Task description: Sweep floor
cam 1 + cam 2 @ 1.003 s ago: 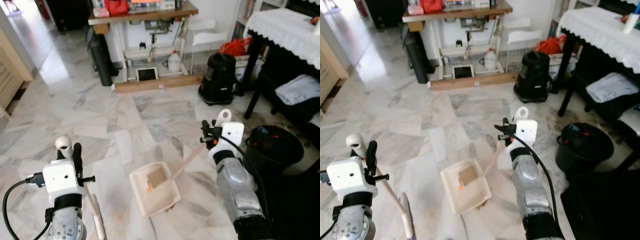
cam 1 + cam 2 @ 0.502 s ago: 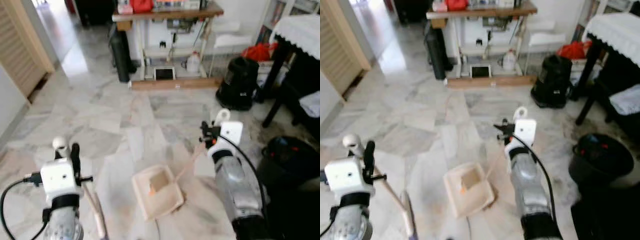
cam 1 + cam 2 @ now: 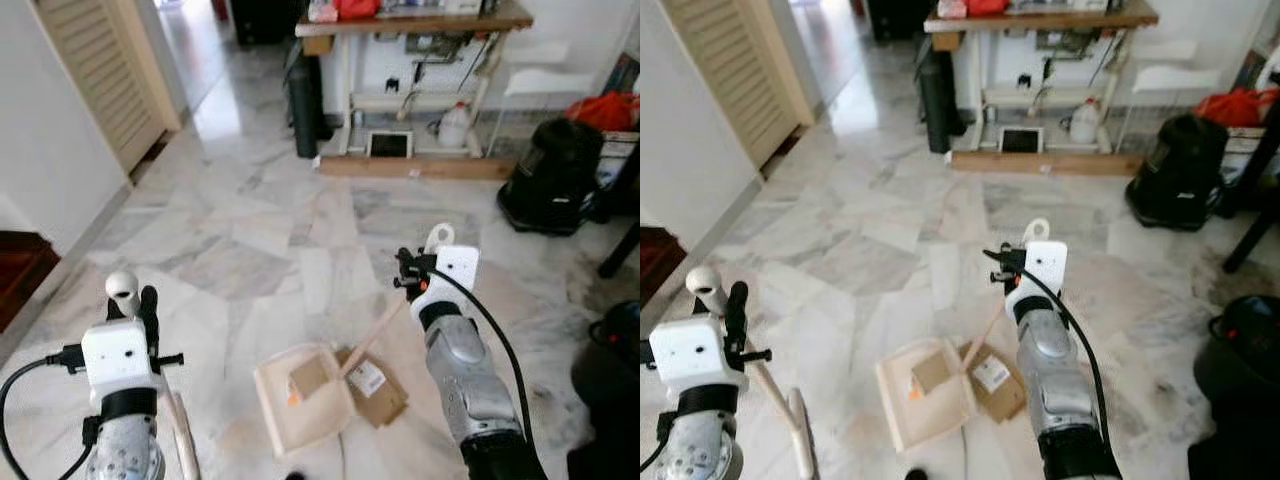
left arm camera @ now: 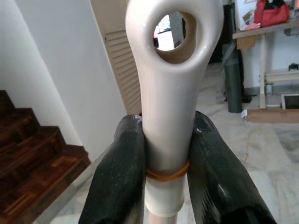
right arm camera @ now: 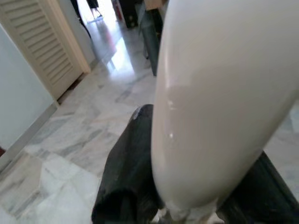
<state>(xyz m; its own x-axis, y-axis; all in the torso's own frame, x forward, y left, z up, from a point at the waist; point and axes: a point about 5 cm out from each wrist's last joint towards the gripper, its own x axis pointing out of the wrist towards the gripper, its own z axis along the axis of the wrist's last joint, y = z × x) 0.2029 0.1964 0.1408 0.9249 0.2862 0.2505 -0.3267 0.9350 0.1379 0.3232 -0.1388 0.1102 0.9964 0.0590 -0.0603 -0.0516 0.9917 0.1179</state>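
Nearest the robot, the left gripper [image 4: 166, 163] is clamped on the cream broom handle [image 4: 170, 93], its two black fingers [image 4: 119, 172] pressed against either side just above a rubber band; the handle's end has a hanging hole. From the head camera this handle slants down past the left arm toward the marble floor [image 3: 250, 230]. The right gripper [image 3: 412, 272] is closed around the upper end of the dustpan handle [image 3: 372, 338], which runs down at a slant to the cream dustpan [image 3: 303, 397] lying on the floor between the two arms. A piece of brown cardboard [image 3: 311, 377] sits inside the pan, and a flattened cardboard piece [image 3: 375, 385] with a white label lies on the floor touching the pan's right edge. Further off stand a black vacuum cleaner [image 3: 552, 176] at right, a wooden table [image 3: 420, 25] cluttered underneath, and a louvred door [image 3: 105, 70] at left.
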